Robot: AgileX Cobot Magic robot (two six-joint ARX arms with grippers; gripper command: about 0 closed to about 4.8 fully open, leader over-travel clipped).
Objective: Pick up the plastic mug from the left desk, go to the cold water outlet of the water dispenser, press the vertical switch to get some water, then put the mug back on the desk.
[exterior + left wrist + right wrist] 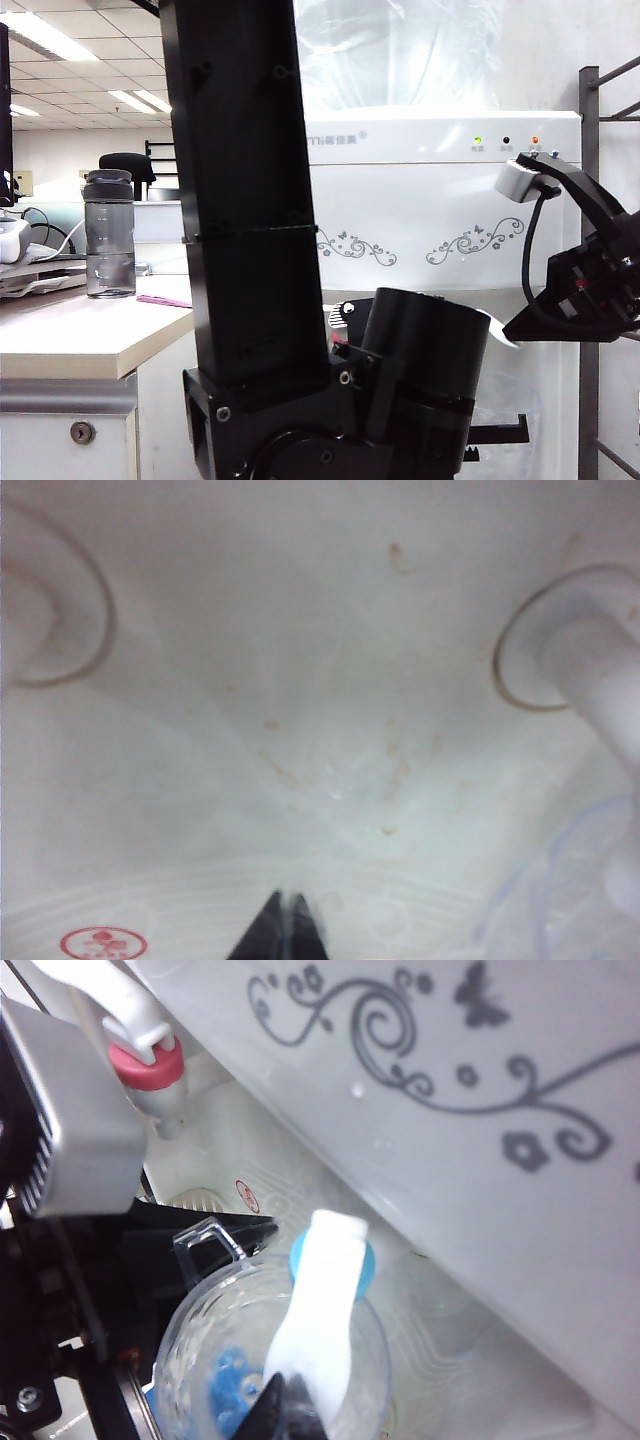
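The plastic mug (195, 1350) hangs under the cold water outlet (366, 1260), in the alcove of the water dispenser (430, 200). My left gripper (240, 1232) is shut on the mug's thin clear handle (203, 1238). In its own view its tips (288, 908) are together, facing the alcove's back wall. My right gripper (290, 1405) is shut, its tips against the low end of the vertical switch (322, 1300), over the mug's mouth. In the exterior view it (512, 333) reaches in from the right. The mug shows faintly there.
The tap with the pink-red collar (150, 1065) sits beside the blue one. The left desk (80, 335) carries a smoky-grey bottle (110, 235) and some office gear. A metal rack (590, 200) stands right of the dispenser.
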